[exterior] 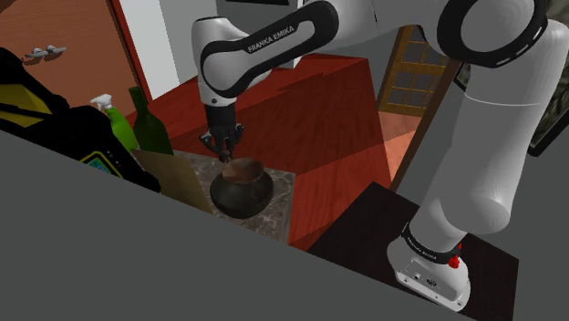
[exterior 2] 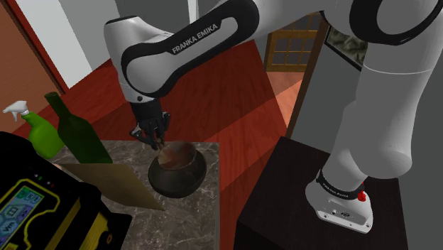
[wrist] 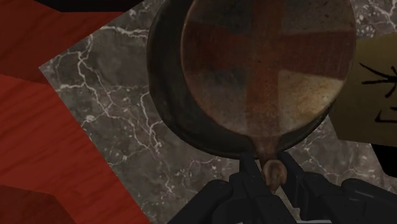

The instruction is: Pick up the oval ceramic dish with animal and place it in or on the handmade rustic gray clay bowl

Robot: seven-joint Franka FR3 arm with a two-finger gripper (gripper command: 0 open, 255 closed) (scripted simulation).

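Fingers (wrist: 249, 181) clamped on a small brown knob at the dish's rim, my gripper (wrist: 272, 175) hangs over the marble table (wrist: 108, 108). The dark bowl (exterior: 239, 193) stands near the table edge facing the stand, with open red floor (exterior 2: 241, 99) beyond. The oval dish (wrist: 267, 63) covers the bowl's mouth. The wrist camera shows me its reddish cross, the outside cameras the bowl's round belly. A green bottle (exterior 2: 78, 131) stands near the bowl.
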